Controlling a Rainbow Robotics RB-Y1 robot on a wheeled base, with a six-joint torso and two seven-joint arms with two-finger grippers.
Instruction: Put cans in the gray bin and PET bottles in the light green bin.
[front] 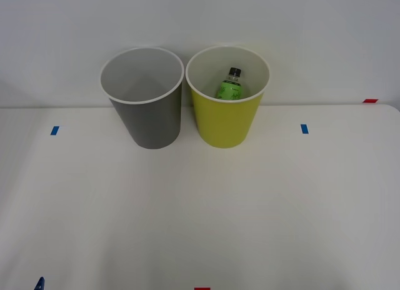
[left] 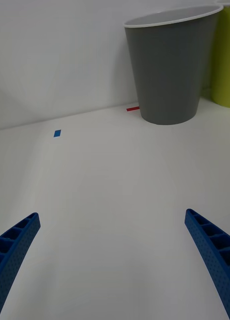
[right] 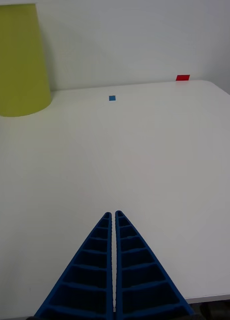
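The gray bin (front: 150, 124) stands upright at the table's back, left of centre, its white inside bare as far as I see. Close beside it on the right stands the light green bin (front: 225, 124). A PET bottle (front: 229, 87) with a green label and black cap sits inside it. The cans are out of view. My left gripper (left: 112, 215) is open over the near left of the table, far from the gray bin (left: 169, 70). My right gripper (right: 115, 214) is shut on nothing, low over the near right, away from the light green bin (right: 20, 60).
Blue tape marks (front: 55, 130) (front: 304, 129) lie on the white table left and right of the bins. Red tape (front: 370, 100) marks the far right corner and another piece (front: 202, 289) the front edge. A white wall rises right behind the bins.
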